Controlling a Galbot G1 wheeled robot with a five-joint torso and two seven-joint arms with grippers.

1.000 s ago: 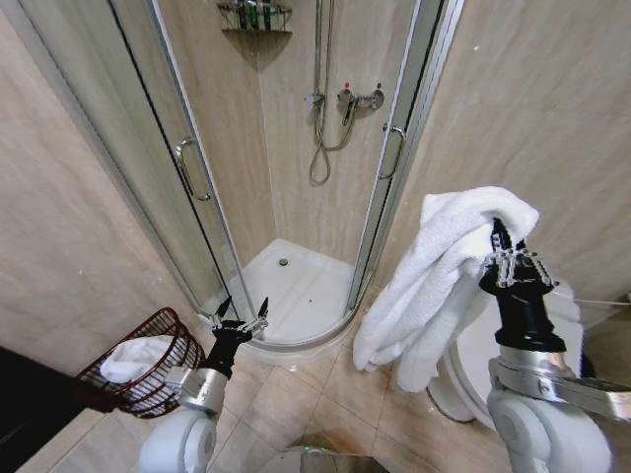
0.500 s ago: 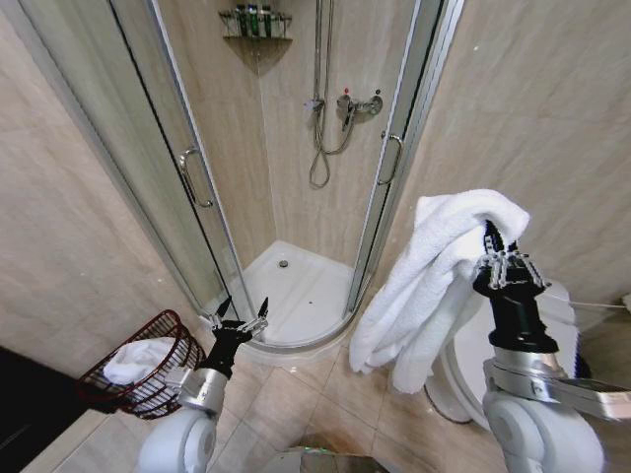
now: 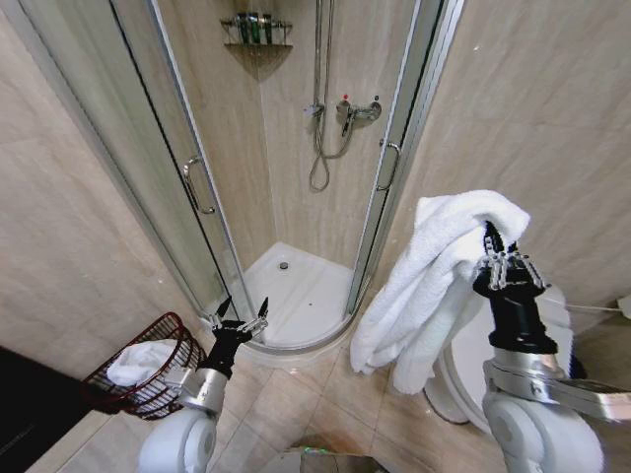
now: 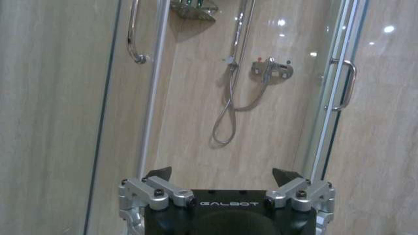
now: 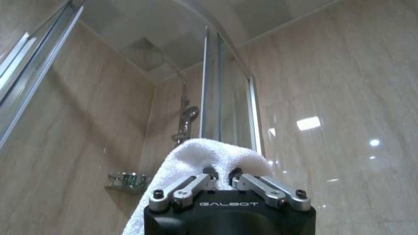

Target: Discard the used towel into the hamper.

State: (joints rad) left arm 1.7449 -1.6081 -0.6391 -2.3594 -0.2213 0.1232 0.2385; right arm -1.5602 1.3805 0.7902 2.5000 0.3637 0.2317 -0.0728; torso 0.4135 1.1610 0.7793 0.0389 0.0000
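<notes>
A: What is the right tool (image 3: 490, 246) doing?

B: It points up at chest height on the right, fingers pressed onto a fold of the white towel (image 3: 434, 281). In the right wrist view the cloth bulges above the pinched tips (image 5: 220, 180). The rest hangs in long folds beside the arm, clear of the floor; I'd say it is held high so nothing drags.

A: And the left tool (image 3: 241, 317)?

B: Low on the left, fingers spread wide with nothing between them, aimed at the shower (image 3: 296, 286). It looks parked.

A: Where is the hamper (image 3: 148, 365)?

B: On the tiled floor at lower left, against the wall beside the glass shower door, just left of the left tool. Some white cloth already lies inside. The held towel is well apart from it, over by the toilet (image 3: 473, 360), so the drop is not yet made
</notes>
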